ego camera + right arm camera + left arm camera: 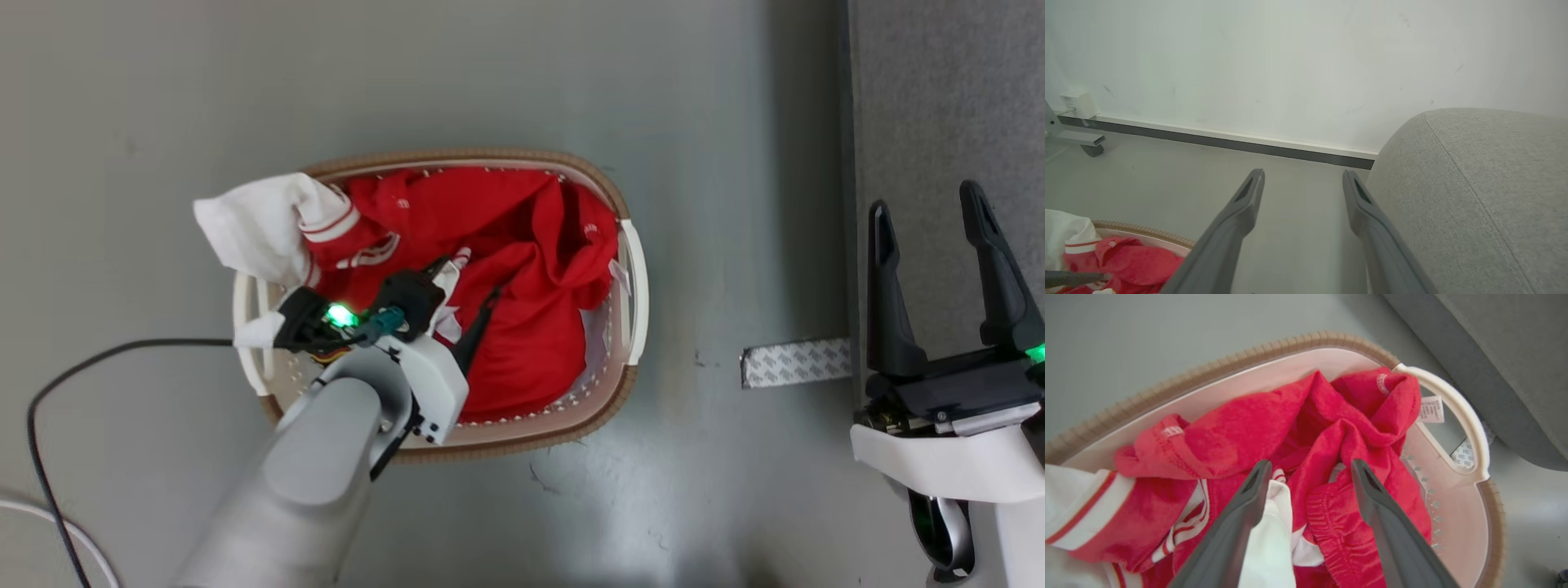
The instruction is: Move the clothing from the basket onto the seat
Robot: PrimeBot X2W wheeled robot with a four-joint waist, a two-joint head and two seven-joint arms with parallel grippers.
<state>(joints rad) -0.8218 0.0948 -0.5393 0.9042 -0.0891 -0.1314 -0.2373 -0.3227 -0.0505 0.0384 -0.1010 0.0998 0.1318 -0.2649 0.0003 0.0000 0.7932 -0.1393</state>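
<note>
The cream basket with its brown rim stands on the floor, full of red and white clothing. One white piece with striped trim hangs over the far-left rim. My left gripper reaches down into the pile. In the left wrist view it is open, its fingers straddling a fold of red clothing and touching a white piece. My right gripper hangs open and empty to the right, beside the grey seat. The right wrist view shows this gripper above the floor, the seat to its right.
A black cable runs from my left gripper out to the left, and a white cable lies on the floor at the left. A strip of patterned tape sits between basket and seat. A wall with a dark baseboard and a wheeled stand foot lie beyond.
</note>
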